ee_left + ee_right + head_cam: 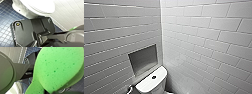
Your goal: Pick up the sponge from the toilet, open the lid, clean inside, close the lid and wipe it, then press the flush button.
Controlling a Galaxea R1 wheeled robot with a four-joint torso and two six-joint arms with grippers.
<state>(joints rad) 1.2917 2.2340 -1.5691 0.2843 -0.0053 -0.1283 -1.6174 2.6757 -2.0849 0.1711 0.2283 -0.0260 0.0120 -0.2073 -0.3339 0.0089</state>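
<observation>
The porous, rounded bright green sponge (pixel 56 68) sat pinched in the right claw (pixel 48 91), aloft over the blue small-tiled floor (pixel 5 31), near the glossy white toilet (pixel 25 13), its oval lid (pixel 41 6) shut.

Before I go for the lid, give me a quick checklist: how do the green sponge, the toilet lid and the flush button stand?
1. Bright green porous sponge up at the right wrist: ok. It sits close to that wrist's camera, with blue floor tiles behind it.
2. Firm grip on the sponge: cannot tell.
3. White glossy oval toilet lid opened: not ok. It lies shut on the bowl.
4. Small round dark flush button uncovered in the white tank top: ok.
</observation>
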